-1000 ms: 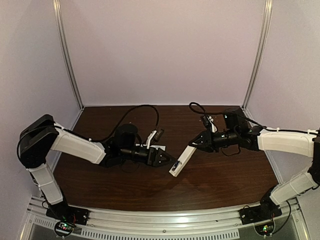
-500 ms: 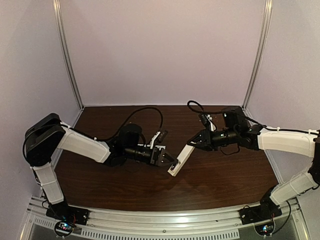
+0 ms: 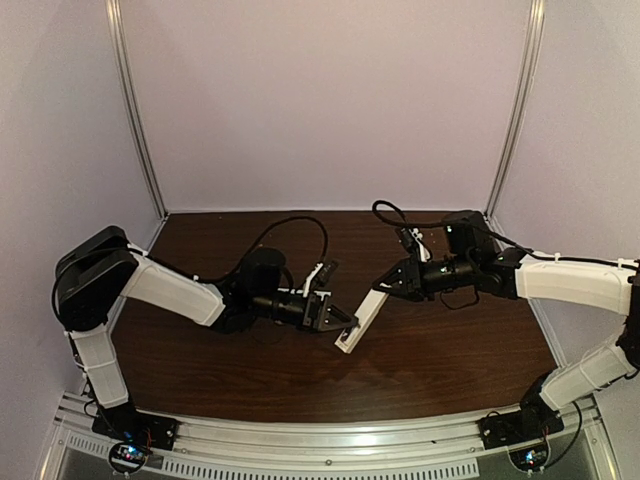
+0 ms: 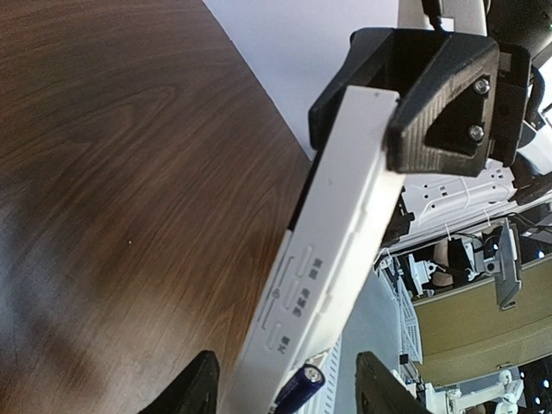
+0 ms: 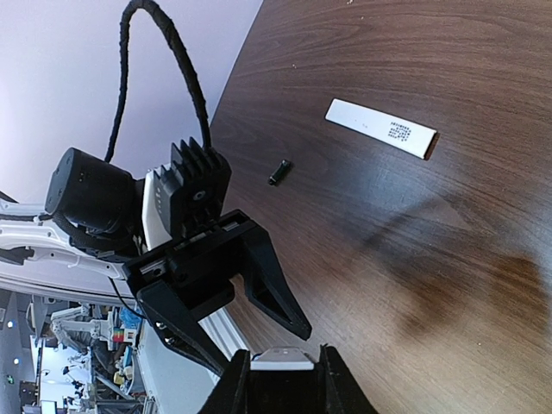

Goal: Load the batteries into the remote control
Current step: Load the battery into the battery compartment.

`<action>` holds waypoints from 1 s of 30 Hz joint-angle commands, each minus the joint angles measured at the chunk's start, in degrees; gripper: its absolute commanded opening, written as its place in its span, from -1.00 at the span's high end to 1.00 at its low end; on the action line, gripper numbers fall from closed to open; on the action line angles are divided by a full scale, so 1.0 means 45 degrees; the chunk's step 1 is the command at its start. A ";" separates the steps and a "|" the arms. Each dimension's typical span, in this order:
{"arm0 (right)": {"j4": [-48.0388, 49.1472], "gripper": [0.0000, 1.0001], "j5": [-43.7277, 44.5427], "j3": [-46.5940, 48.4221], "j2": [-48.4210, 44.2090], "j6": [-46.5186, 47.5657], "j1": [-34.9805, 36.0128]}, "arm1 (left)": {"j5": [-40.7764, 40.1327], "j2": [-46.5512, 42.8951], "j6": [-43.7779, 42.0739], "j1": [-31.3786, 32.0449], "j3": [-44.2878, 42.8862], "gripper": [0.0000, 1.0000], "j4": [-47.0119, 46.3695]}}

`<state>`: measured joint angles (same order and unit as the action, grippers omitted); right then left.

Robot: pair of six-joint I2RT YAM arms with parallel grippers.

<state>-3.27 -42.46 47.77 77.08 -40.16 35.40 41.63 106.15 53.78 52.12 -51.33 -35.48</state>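
Note:
My right gripper (image 3: 392,285) is shut on the upper end of the white remote control (image 3: 365,318) and holds it slanted above the table. It shows its back in the left wrist view (image 4: 345,216). My left gripper (image 3: 345,325) has its jaws wide apart on either side of the remote's lower end. A bluish-purple battery (image 4: 300,388) sticks up between those jaws, against the remote's far side; its lower part is cut off by the frame edge. The other battery (image 5: 279,171), small and dark, lies on the table behind the left gripper.
A thin flat white strip (image 5: 381,128) lies on the dark wooden table (image 3: 450,350) near the loose battery, and shows in the top view (image 3: 304,274). A black cable (image 3: 290,225) loops over the left arm. Walls enclose the back and both sides.
My left gripper has moved slightly right at the remote's lower end. My right gripper has shifted slightly left with the remote.

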 commanded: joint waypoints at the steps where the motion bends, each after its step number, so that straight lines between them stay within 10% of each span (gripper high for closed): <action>1: 0.0082 1.00 0.0077 0.0391 -0.0100 0.0267 0.0100 | 0.0369 0.0155 0.0381 -0.0098 -0.0078 -0.11 -0.1118; 30: 0.0671 1.00 0.0042 0.0321 -0.0721 -0.0105 0.0032 | 0.0698 0.0705 0.0631 -0.0217 0.0327 0.41 -0.1158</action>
<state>-3.31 -41.98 47.77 76.16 -39.40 35.40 43.55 107.66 57.39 51.44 -51.11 -40.10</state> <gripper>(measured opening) 0.245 0.306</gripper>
